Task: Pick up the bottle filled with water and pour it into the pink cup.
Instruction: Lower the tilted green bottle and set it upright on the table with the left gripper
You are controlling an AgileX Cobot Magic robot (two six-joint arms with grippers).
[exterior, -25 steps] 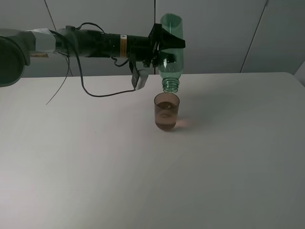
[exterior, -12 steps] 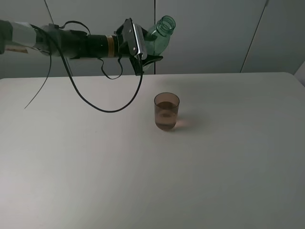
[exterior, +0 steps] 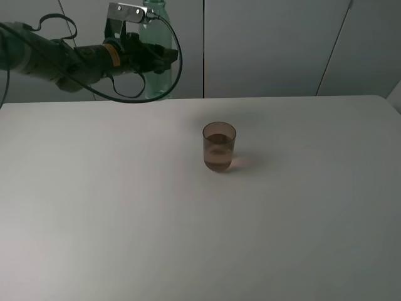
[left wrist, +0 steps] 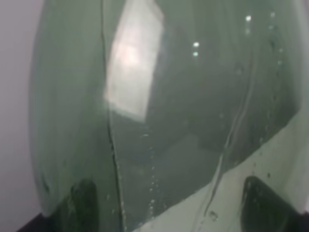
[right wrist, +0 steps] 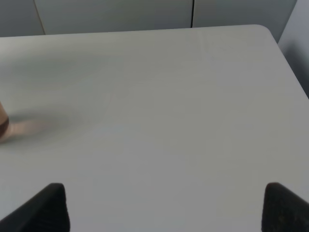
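The green-tinted bottle (exterior: 159, 83) stands upright in my left gripper (exterior: 152, 58), which is shut on its body, over the far edge of the table and left of the pink cup. Its open neck reaches the top of the exterior view. In the left wrist view the bottle (left wrist: 164, 106) fills the picture between the two fingertips (left wrist: 83, 205), with droplets on its inner wall. The pink cup (exterior: 219, 147) stands upright mid-table with water in it. Only its edge (right wrist: 2, 123) shows in the right wrist view. My right gripper (right wrist: 166, 208) is open and empty above the table.
The white table (exterior: 188, 238) spreads under everything; its right corner (right wrist: 263, 29) shows in the right wrist view. A black cable (exterior: 177, 59) loops off the left arm beside the bottle. Grey wall panels stand behind the table.
The left arm has drawn back to the left, away from above the cup. The bottle has turned from neck-down over the cup to upright.
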